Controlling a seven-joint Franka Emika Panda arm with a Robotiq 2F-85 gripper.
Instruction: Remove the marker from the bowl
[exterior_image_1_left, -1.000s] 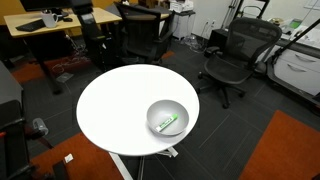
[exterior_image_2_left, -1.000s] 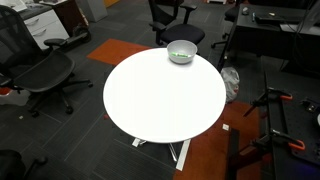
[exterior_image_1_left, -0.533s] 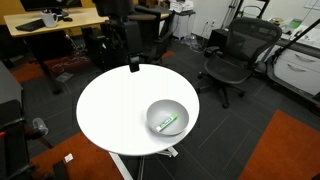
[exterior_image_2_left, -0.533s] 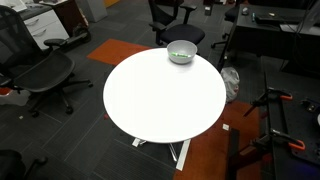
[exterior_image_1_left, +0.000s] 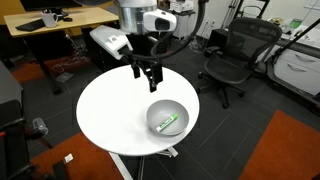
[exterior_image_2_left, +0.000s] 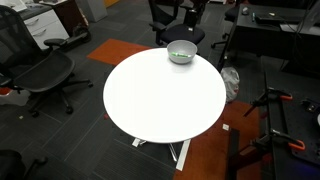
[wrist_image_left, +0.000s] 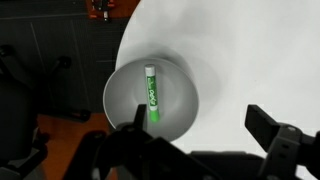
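Observation:
The grey bowl sits on the round white table, near its edge. The green-and-white marker lies inside the bowl. My gripper hangs open above the table, just beyond the bowl, and touches nothing. In the wrist view the bowl lies below with the marker lengthwise across its middle. My open gripper is offset to the bowl's right there. In an exterior view the bowl is at the table's far edge; the gripper shows at the top there.
Black office chairs stand around the table, one close behind the bowl. Wooden desks are at the back. The floor is dark with orange carpet patches.
The arm has swung in from the back over the table, and the gripper now hangs close to the bowl. Bowl and marker have not moved.

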